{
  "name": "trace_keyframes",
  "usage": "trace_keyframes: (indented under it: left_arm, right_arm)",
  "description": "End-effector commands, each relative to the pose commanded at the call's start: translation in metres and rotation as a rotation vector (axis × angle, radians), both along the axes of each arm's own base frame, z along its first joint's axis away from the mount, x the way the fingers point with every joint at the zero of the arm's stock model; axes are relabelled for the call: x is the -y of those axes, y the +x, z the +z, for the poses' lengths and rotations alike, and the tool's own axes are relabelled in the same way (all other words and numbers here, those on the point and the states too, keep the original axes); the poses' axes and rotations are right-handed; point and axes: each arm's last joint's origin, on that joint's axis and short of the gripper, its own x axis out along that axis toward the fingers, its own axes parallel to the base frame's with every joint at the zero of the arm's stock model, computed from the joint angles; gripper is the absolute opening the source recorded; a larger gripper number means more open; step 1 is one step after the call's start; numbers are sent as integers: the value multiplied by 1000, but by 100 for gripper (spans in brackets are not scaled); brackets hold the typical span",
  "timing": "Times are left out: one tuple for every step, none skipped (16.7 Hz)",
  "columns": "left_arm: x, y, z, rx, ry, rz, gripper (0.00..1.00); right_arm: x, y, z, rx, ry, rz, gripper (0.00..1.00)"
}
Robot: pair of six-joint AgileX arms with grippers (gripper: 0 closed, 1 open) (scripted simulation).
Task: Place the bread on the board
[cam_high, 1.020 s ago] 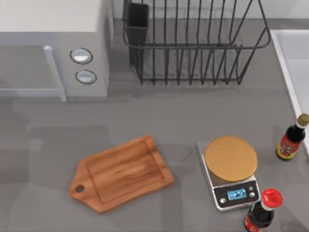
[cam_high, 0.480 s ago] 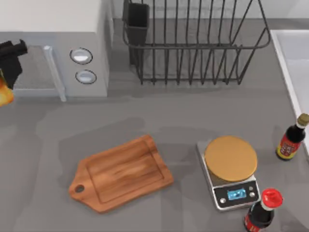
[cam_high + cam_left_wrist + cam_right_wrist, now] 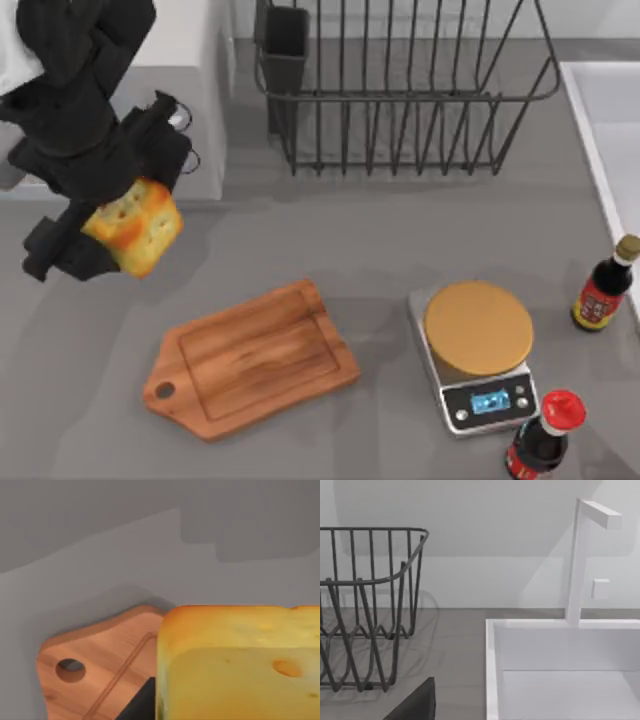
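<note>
The bread (image 3: 133, 226), a golden-yellow chunk with an orange-brown crust, hangs above the table at the left, with my left gripper (image 3: 125, 225) shut on it. It is up and to the left of the reddish-brown board (image 3: 252, 358), which lies flat at the centre-left with its holed handle toward the near left. In the left wrist view the bread (image 3: 240, 660) sits close in front, with the board's handle end (image 3: 95, 670) below and beyond it. A dark finger (image 3: 415, 705) of my right gripper shows in the right wrist view, near the sink.
A microwave (image 3: 190, 60) stands at the back left behind the left arm. The wire dish rack (image 3: 400, 90) is at the back centre. A scale with a round tan disc (image 3: 478, 330) and two sauce bottles (image 3: 545, 435) (image 3: 603, 285) stand right of the board. The white sink (image 3: 560, 670) lies at the far right.
My left arm has swung in from the left edge toward the middle, carrying the bread closer to the board. The board, scale and bottles have not moved.
</note>
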Motion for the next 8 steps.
trace_keyframes:
  left_arm:
    - [13, -4, -7, -33, -6, 73, 0]
    - [25, -7, -14, -63, -8, 143, 0]
    - [36, -11, -21, -88, -6, 207, 0]
    - [46, -15, -26, -108, -1, 267, 0]
    - [55, -19, -31, -123, 5, 322, 0]
    - [63, -23, -36, -133, 11, 372, 0]
    - [70, -27, -39, -139, 18, 415, 0]
    - [76, -30, -42, -142, 24, 450, 0]
  right_arm:
    - [0, 0, 0, 0, 0, 0, 100]
    - [0, 0, 0, 0, 0, 0, 100]
    - [0, 0, 0, 0, 0, 0, 100]
    - [0, 0, 0, 0, 0, 0, 100]
    - [0, 0, 0, 0, 0, 0, 100]
    - [0, 0, 0, 0, 0, 0, 100]
    - [0, 0, 0, 0, 0, 0, 100]
    - [0, 0, 0, 0, 0, 0, 100]
